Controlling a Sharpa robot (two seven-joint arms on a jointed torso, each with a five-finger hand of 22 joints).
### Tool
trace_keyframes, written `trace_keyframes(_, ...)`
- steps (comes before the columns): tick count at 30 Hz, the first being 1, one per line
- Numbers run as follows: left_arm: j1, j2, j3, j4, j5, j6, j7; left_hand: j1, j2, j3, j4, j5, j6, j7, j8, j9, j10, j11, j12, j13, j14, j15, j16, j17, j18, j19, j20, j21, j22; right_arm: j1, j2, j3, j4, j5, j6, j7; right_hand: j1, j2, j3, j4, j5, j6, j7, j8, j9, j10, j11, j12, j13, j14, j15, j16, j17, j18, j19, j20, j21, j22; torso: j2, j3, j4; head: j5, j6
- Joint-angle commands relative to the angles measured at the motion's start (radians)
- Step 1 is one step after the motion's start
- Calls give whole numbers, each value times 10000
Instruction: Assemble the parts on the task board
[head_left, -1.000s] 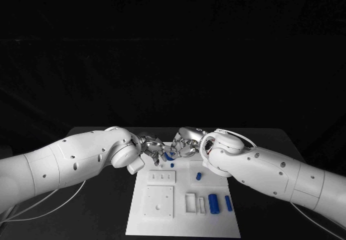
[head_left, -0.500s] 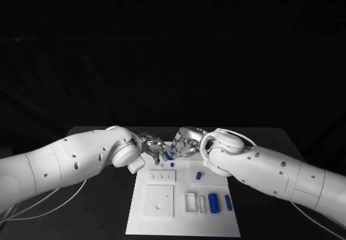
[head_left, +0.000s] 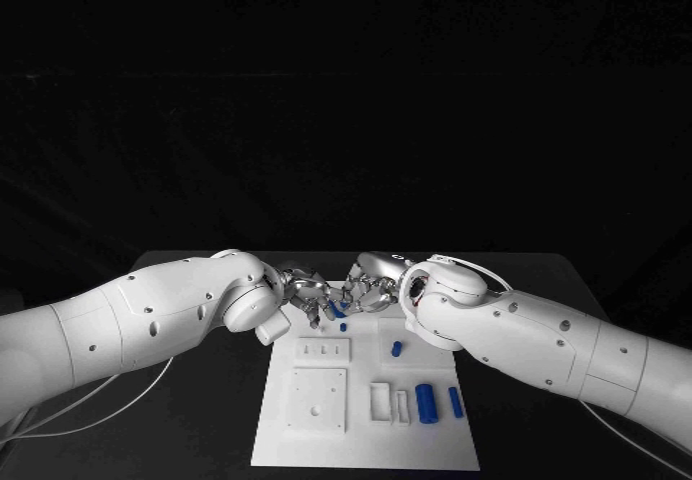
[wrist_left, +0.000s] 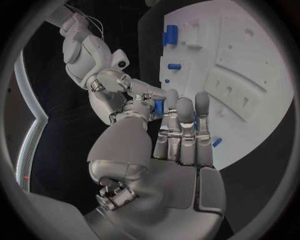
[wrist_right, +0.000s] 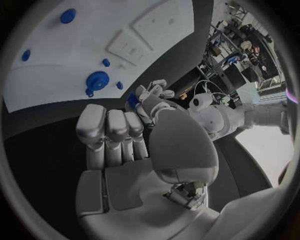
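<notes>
At the far end of the white task board (head_left: 361, 440) my left hand (head_left: 300, 292) and right hand (head_left: 372, 290) meet fingertip to fingertip above the board. A small blue part (head_left: 335, 311) sits between them. In the left wrist view the blue part (wrist_left: 159, 106) is pinched between my left hand's (wrist_left: 178, 135) thumb and fingers, and the right hand (wrist_left: 128, 85) has its fingertips on it too. The right wrist view shows the blue part (wrist_right: 132, 101) at the right hand's (wrist_right: 122, 132) fingertips, with the left hand (wrist_right: 153, 92) just beyond.
More blue parts lie on the board: a short peg (head_left: 397, 350), a small one (head_left: 345, 327), two long pieces (head_left: 427, 402) (head_left: 456, 403) near the right edge. A blue gear (wrist_right: 95, 80) lies on the board. White raised blocks (head_left: 319, 400) stand at the left.
Both hands have stayed together over the board's far end; the blue part between them has stayed in place.
</notes>
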Motion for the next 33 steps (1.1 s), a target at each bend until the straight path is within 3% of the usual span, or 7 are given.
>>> trace_keyframes(1, -18, -14, -17, -8, -8, 69, 80, -50, 234, 1381, -1301, 105, 204, -6, 85, 290, 161, -52, -32, -11, -30, -38, 37, 42, -32, 18, -11, 52, 88, 11, 14, 19, -16, -61, 79, 50, -22, 77, -45, -5, 24, 82, -29, 34, 8, -40, -27, -70, -13, 4, -59, -68, -16, -20, 295, 14, -74, 1274, -2, 0, 4, 10, -14)
trace_keyframes(6, -18, -36, -18, 3, 41, 67, 120, -449, 292, 1623, -1604, 308, 309, -74, 95, 807, 269, -91, 16, 48, 22, -82, 136, 154, -39, 35, -57, 101, 288, 2, 21, 19, -69, -61, 30, 45, -53, -27, -30, 40, 24, -12, -9, 35, -24, -82, -11, -148, -63, -5, -48, -117, -52, -14, 286, 23, -120, 1264, 2, 6, -5, 19, -34)
trace_keyframes(10, -18, -47, -18, 15, 55, 69, 128, -562, 281, 1698, -1751, 516, 394, -103, 101, 1066, 323, -129, 94, 116, 50, -110, 222, 229, -36, 65, -83, 135, 390, -2, 4, 18, -93, -4, -109, 71, -202, -270, -164, 221, 62, -329, 63, 24, -82, -171, 29, -296, -159, -38, -9, -251, -153, 7, 260, 51, -276, 1226, -1, 0, -2, 18, -56)
trace_keyframes(13, -18, -55, -19, 16, 45, 65, 120, -636, 290, 1753, -1868, 588, 444, -116, 68, 1191, 353, -142, 126, 155, 62, -125, 256, 273, -33, 77, -97, 151, 478, -5, -14, 18, -97, 91, -267, 104, -307, -481, -456, 425, 528, -742, 176, 26, -109, -352, 84, -588, -345, -77, 43, -393, -262, 36, 222, 98, -465, 1185, -2, 4, -3, 18, -65)
trace_keyframes(17, -18, -68, -19, 11, 6, 81, 85, -667, 301, 1778, -1951, 608, 480, -126, 51, 1231, 381, -156, 139, 179, 72, -136, 277, 307, -29, 96, -110, 156, 545, -12, -63, 18, -89, 205, -476, 149, -203, -622, -1049, 747, 685, -1244, 316, 39, -109, -430, 179, -727, -505, -88, 114, -444, -313, 82, 238, 176, -574, 1177, -4, 12, -3, 12, -74)
trace_keyframes(21, -18, -84, -20, 7, -44, 119, 57, -671, 303, 1782, -1971, 609, 496, -128, 51, 1233, 390, -158, 138, 183, 79, -139, 281, 314, -28, 105, -113, 158, 561, -35, -163, 18, -37, 280, -584, 197, 38, -647, -1620, 1070, 809, -1467, 373, 28, -116, -465, 215, -690, -606, -95, 143, -429, -330, 112, 271, 219, -669, 1184, -2, 12, 0, 10, -76)
trace_keyframes(33, -19, -144, -24, 20, -797, 71, 14, -648, 295, 1753, -2071, 587, 535, -130, 32, 1138, 441, -170, 103, 196, 117, -150, 282, 352, -23, 141, -124, 134, 677, -177, -948, 25, 400, 629, -642, 389, 136, -681, -1910, 1184, 1040, -1565, 389, 26, -117, -534, 236, -730, -733, -138, 153, -521, -424, 126, 261, 234, -838, 1160, -5, 15, 6, 89, -117)
